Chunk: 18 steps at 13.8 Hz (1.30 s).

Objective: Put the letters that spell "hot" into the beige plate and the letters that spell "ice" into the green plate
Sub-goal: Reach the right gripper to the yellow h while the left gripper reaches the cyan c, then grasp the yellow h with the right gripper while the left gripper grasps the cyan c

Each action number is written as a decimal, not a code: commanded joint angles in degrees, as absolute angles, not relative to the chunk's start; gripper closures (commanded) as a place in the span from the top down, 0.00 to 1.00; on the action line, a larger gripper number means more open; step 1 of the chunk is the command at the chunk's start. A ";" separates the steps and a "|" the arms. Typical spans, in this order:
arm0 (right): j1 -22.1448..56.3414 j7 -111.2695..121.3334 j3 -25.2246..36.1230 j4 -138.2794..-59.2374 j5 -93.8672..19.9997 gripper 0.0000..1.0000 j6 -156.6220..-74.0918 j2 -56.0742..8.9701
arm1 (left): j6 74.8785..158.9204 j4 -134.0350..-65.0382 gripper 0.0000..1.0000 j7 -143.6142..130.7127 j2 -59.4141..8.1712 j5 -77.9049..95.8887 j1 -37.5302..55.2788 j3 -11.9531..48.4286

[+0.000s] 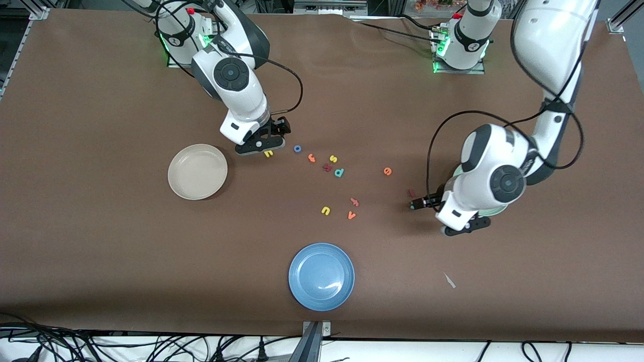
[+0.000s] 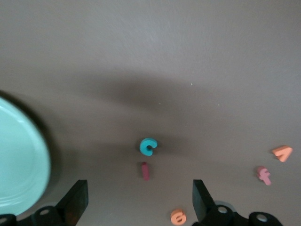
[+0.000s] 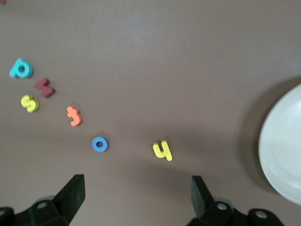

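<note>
My right gripper (image 1: 279,126) hangs open and holds nothing, high over the yellow h (image 1: 268,154) (image 3: 162,150), beside the beige plate (image 1: 197,171) (image 3: 284,146). The blue o (image 1: 297,148) (image 3: 99,144) and orange t (image 1: 312,158) (image 3: 74,116) lie in a row after the h. My left gripper (image 1: 425,202) is open and holds nothing, well above the table by the dark red i (image 1: 411,192) (image 2: 145,170) and the teal c (image 2: 148,146). The orange e (image 1: 387,171) (image 2: 178,216) lies close by. The left arm hides most of the green plate (image 1: 490,211) (image 2: 19,165).
A yellow s (image 1: 333,159), a dark red x-like letter (image 1: 327,167) and a teal p-shaped letter (image 1: 339,172) cluster mid-table. Nearer the front camera lie a pink letter (image 1: 354,202), a yellow u (image 1: 325,210), an orange v (image 1: 351,215) and a blue plate (image 1: 321,276).
</note>
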<state>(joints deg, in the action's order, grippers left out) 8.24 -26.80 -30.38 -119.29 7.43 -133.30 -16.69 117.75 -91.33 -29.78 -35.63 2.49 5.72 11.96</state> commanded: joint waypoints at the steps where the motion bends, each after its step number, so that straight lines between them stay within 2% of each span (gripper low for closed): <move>1: 7.38 -21.98 -30.94 -124.61 8.52 1.00 -141.04 -17.04 | 120.13 -90.53 0.97 -30.15 -38.57 3.16 7.12 11.34; 4: 7.30 -19.43 -30.94 -128.48 11.32 1.00 -147.20 -18.89 | 121.46 -90.62 0.96 -29.80 -40.60 3.08 7.47 11.34; 7: 7.29 -17.32 -30.59 -128.58 17.38 1.00 -150.63 -22.49 | 122.77 -90.61 0.96 -29.71 -42.18 1.23 7.47 11.34; 11: 7.12 -17.31 -29.71 -128.58 24.60 0.99 -153.19 -25.13 | 123.22 -90.53 0.86 -29.36 -42.80 1.06 7.47 11.34; 13: 7.12 -17.31 -28.83 -128.58 26.53 0.99 -154.50 -25.84 | 124.62 -90.61 0.86 -29.00 -43.41 -0.95 7.47 11.34; 18: 7.12 -17.31 -28.30 -128.76 26.81 0.90 -156.35 -27.51 | 124.89 -90.62 0.83 -29.00 -44.82 -3.25 7.47 11.34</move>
<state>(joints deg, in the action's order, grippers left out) 7.64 -17.60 -28.11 -128.55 25.43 -154.69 -26.60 124.42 -91.33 -29.77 -44.19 -2.21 6.83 11.87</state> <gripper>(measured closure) 0.079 0.150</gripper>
